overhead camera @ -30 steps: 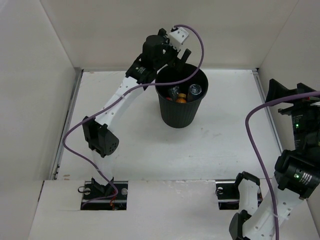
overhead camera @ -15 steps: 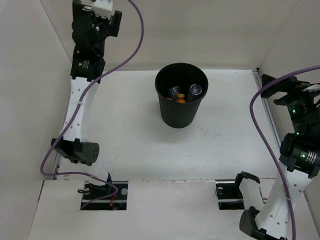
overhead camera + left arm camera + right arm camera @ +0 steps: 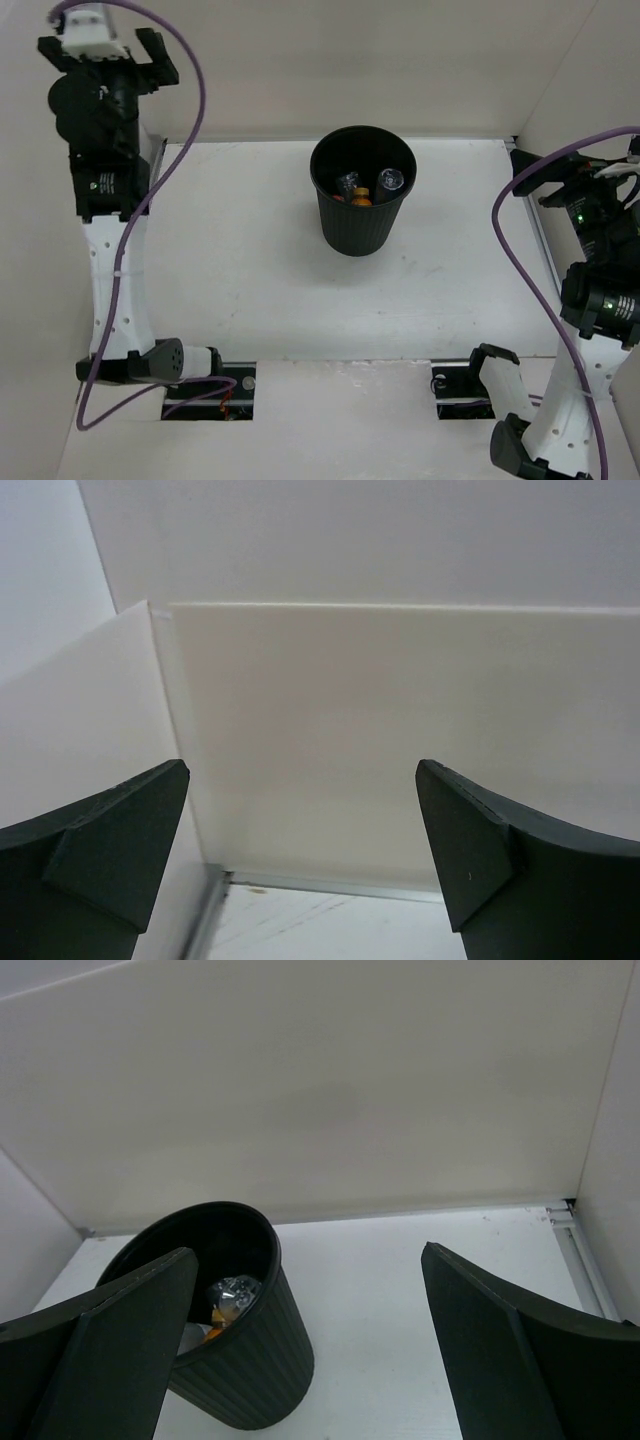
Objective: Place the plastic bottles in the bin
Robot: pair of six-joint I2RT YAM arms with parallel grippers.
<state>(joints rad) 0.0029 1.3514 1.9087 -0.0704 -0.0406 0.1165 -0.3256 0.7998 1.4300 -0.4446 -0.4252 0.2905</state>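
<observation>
Several small plastic bottles (image 3: 389, 180), clear ones and a stubby orange one (image 3: 362, 198), lie inside the tall round black plastic bin (image 3: 355, 235) on the white tabletop (image 3: 250, 260). Left tool (image 3: 300, 770) and right tool (image 3: 308, 1252) both gape wide, empty, well apart from it.

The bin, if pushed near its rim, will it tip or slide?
The bin probably tips: it is tall and narrows toward its base. It looks like thin ribbed plastic, so likely light; the few bottles inside add little weight.
</observation>
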